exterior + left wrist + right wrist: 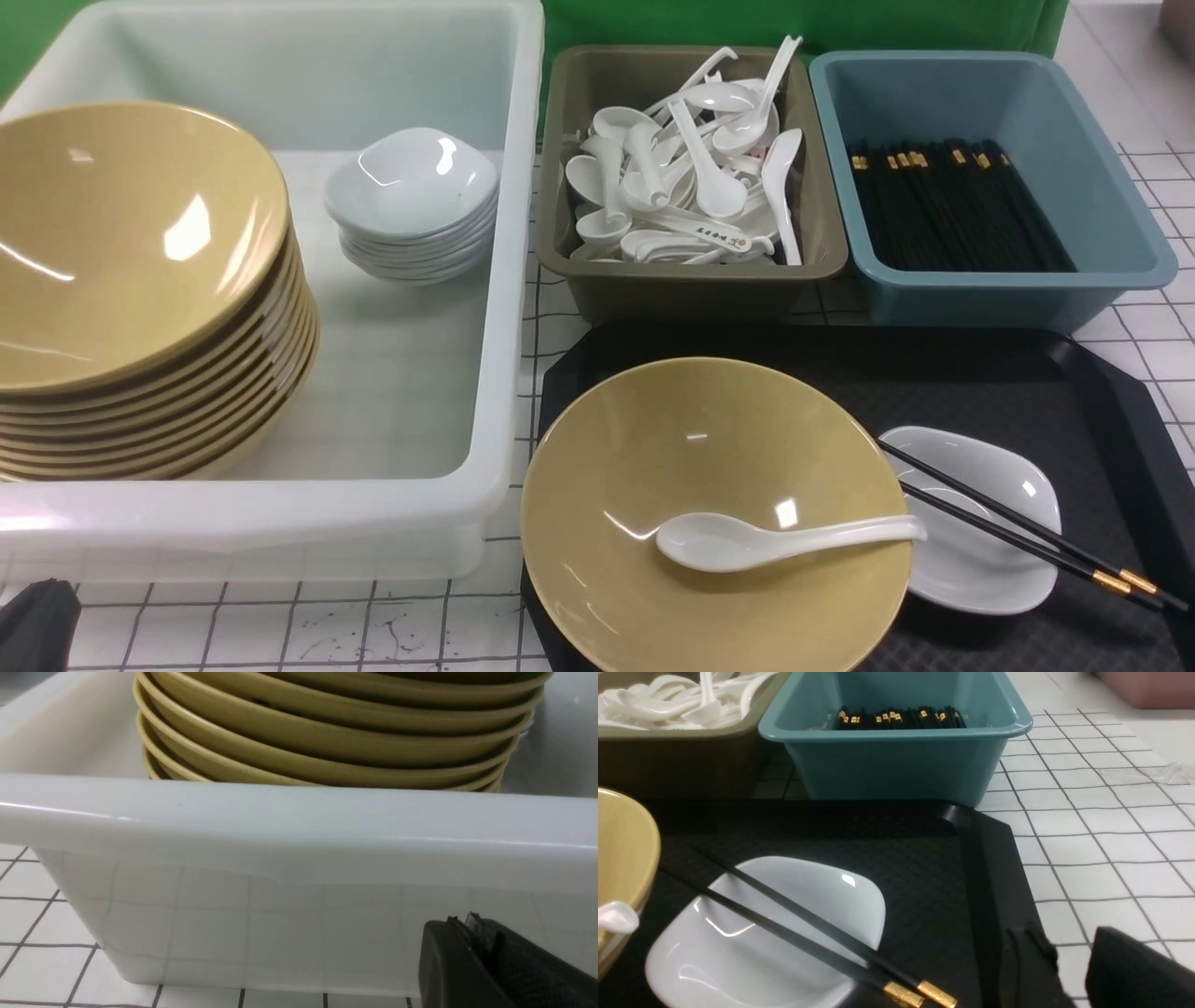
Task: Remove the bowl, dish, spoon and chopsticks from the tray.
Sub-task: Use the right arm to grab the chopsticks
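The black tray (980, 383) lies at the front right. On its left half stands the mustard bowl (653, 448) with the white spoon (784, 541) lying inside, handle on the right rim. Beside it sits the small white dish (980, 569), with the black chopsticks (1027, 525) laid across it, gold ends toward me. My right gripper (1069, 940) is open and empty, held well above the table by the tray's (924, 868) near right rim, close to the chopsticks' (859, 970) gold ends and the dish (808, 886). My left gripper (462, 921) is shut and empty, in front of the white tub's wall.
A white tub (504, 280) at the left holds a stack of mustard bowls (140, 280) and a stack of white dishes (411, 196). Behind the tray stand an olive tub (691, 289) of spoons and a blue tub (990, 299) of chopsticks. The table has a white grid pattern.
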